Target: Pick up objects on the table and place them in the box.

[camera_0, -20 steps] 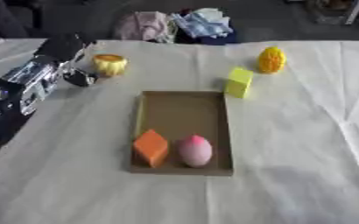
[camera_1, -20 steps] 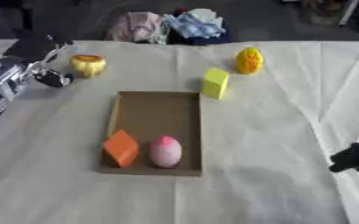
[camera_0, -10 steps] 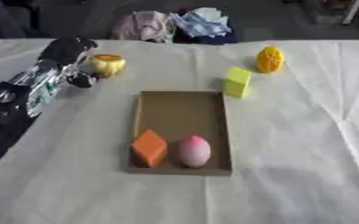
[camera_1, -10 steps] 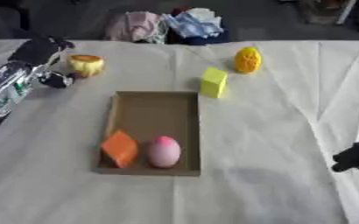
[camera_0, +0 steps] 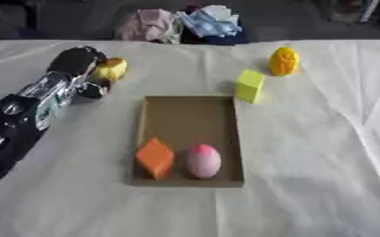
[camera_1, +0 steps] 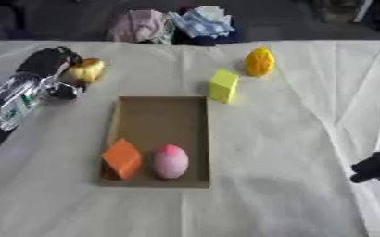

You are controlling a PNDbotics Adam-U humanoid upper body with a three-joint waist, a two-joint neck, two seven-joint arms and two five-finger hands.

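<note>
Since a second ago the left hand (camera_0: pixel 78 62) has come down and slightly right, from just left of the small yellow-orange thing (camera_0: pixel 110 69) to right against it; its dark fingers now sit at that thing's left side and seem to curl round it, though whether they truly hold it cannot be told. Behind the hand the left arm (camera_0: pixel 27 109) runs down toward the lower left edge. All else is placed from the box (camera_0: pixel 189 106), the open brown tray at the middle of the table (camera_0: pixel 307 185). That hand and the yellow-orange thing lie off the box's far left corner, well apart from it. Inside the box, at its near end, an orange block (camera_0: pixel 155 157) lies on the left and a pink egg (camera_0: pixel 203 160) just beside it on the right. A yellow block (camera_0: pixel 249 86) stands just past the box's far right corner, and a yellow-orange ball (camera_0: pixel 283 60) lies farther beyond it to the right. A heap of cloth (camera_0: pixel 181 24) sits at the table's far edge behind the box. The right hand (camera_1: pixel 377 169) shows dark at the right edge, well right of the box's near end, its fingers unclear
</note>
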